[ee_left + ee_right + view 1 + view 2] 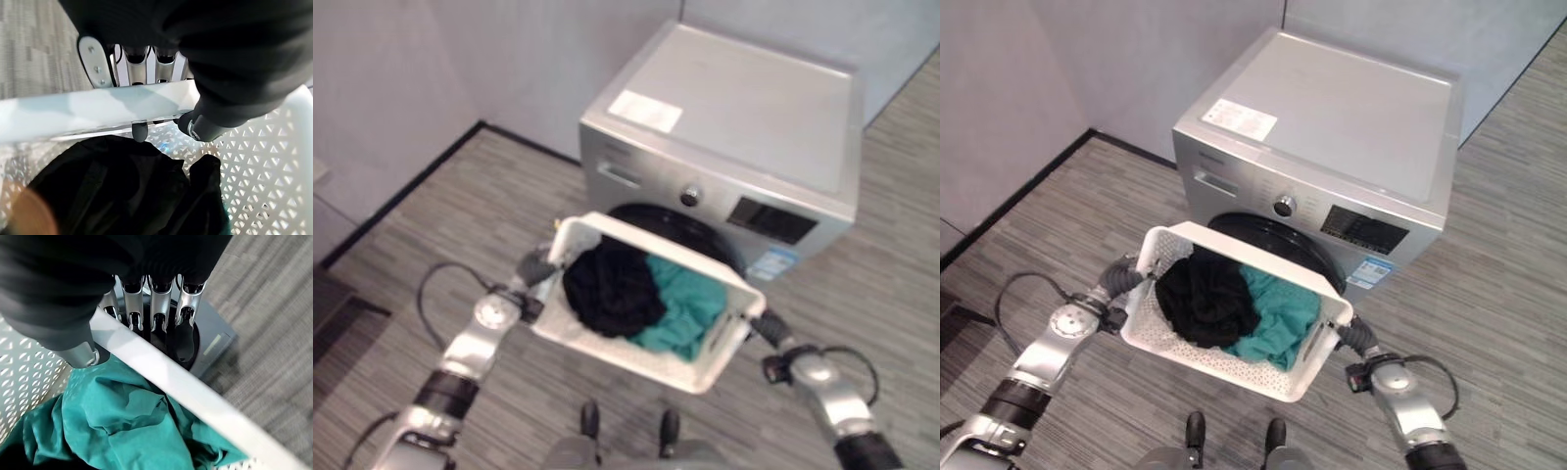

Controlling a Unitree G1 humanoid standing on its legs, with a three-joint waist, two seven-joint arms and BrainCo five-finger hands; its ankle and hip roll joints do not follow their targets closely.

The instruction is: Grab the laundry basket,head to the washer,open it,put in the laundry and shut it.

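Observation:
I hold a white perforated laundry basket (1179,345) off the floor in front of a silver front-loading washer (1351,147). Its dark round door (1273,240) looks shut and sits just beyond the basket's far rim. A black garment (1203,299) and a teal garment (1278,315) lie inside. My left hand (1121,277) is curled round the basket's left rim (98,110), with the fingers outside and the thumb (203,128) inside. My right hand (1359,338) grips the right rim (161,377) the same way, the teal cloth (122,426) just below the thumb.
Grey walls (411,88) with a dark baseboard run behind and to the left of the washer. Striped grey flooring (1498,294) lies open to the washer's right and around me. The washer's control panel (1361,230) and knob (1284,206) face me above the door.

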